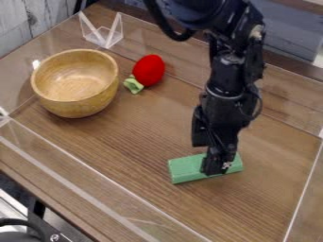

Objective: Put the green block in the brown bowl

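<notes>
Camera: green block (202, 169) flat, elongated, matte mint-green

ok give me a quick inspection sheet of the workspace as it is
surface: wooden table with clear low walls along its edges
job's things: green block flat on the table, near right; brown bowl upright at far left, nothing seen inside; the two well apart
clutter: red strawberry toy just right of the bowl; clear plastic stand behind it
hand: hand points down over the block, jaws open; contact cannot be told
cables: a black one looped along the upper arm, another dark one at the bottom-left corner
surroundings: pale to grey background, too unclear to name
</notes>
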You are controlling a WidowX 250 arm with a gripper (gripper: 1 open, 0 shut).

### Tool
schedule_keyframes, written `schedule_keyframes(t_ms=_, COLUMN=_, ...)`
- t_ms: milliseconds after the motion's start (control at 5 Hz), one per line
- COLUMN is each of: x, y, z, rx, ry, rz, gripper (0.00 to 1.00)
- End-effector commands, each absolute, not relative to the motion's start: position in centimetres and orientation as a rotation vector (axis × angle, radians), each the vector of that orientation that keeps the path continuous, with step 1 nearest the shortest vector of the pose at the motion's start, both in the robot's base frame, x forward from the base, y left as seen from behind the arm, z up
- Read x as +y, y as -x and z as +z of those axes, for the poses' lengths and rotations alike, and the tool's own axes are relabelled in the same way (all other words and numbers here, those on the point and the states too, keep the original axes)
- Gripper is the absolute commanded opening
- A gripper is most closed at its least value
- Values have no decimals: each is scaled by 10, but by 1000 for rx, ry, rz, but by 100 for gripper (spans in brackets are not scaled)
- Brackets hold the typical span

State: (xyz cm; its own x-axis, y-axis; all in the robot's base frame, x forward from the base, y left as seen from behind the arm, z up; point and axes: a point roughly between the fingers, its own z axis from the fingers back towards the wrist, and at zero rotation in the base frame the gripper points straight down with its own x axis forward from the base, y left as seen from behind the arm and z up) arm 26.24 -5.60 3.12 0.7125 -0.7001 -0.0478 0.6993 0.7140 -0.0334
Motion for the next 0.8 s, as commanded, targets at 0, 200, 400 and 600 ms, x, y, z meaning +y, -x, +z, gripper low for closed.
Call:
schedule_keyframes(t_ms=0, x=-51, y=-267, z=32, rx=24, ry=10, rz=-724, gripper=100)
schedule_keyframes(t_ms=200, x=-47, y=-260, z=26, rx=24, ry=13, rz=-756, gripper=100)
schedule_keyframes(t_ms=400, x=-47, y=-254, z=27, rx=19, ry=4, rz=-815, gripper=100)
schedule_keyframes(t_ms=600, x=-50, y=-256, z=29, rx=17, ry=-2, rz=-821, gripper=100)
